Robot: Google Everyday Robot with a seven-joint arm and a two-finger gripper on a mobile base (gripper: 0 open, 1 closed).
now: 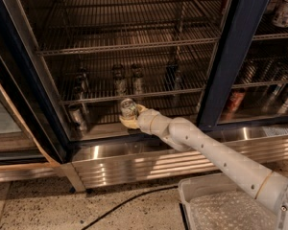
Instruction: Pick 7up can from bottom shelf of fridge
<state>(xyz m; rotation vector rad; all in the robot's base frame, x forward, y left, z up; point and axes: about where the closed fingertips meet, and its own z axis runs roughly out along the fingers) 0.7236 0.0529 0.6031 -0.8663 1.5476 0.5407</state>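
The arm (pixel 216 152), cut off at the lower right corner, crosses the ribbed steel base (pixel 134 162). Its gripper (pixel 128 120) pinches the 7up can (pixel 127 107) over the front edge of the bottom shelf (pixel 187 111), hiding the label. Bare wire lies to its right, a darker can (pixel 77 116) to its left.

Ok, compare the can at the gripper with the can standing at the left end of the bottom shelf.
The 7up can is tipped, its silver top facing the camera; the left can stands upright. The 7up can sits in the gripper, held by its jaws at the front of the bottom shelf; the left can is untouched, near the left wall. Both are small drinks cans.
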